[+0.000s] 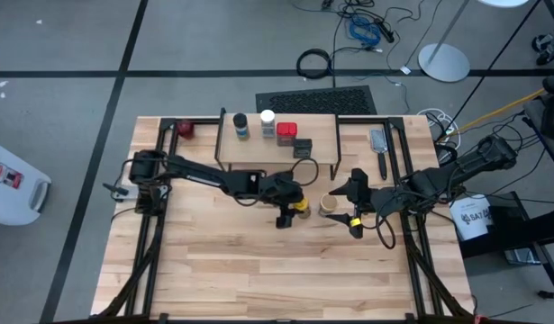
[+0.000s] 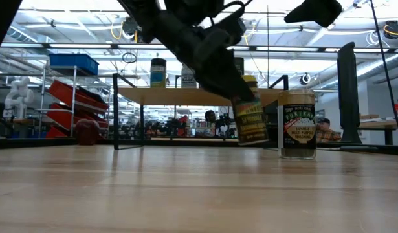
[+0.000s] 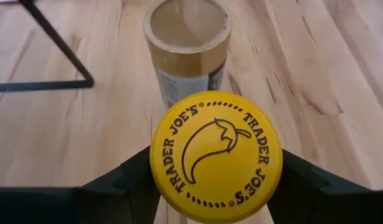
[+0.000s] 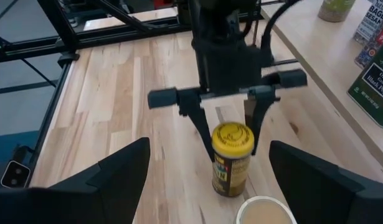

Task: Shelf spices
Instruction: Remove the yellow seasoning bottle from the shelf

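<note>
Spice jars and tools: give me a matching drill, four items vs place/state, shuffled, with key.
Column 1:
1. yellow-topped jar
2. tan-topped jar
3. red tin
4. right tool

Column 2:
A. on the shelf
B. open, holding nothing
C. clamped in the left tool
D. standing free on the table

Pairs: 1-C, 2-D, 3-A, 4-B

The scene is evenly and brightly lit from overhead. Ceiling strip lights (image 2: 186, 29) are seen in the low view. Soft shadows are cast on the table (image 1: 258, 270). The tan-topped jar (image 3: 187, 46) is slightly blurred.
</note>
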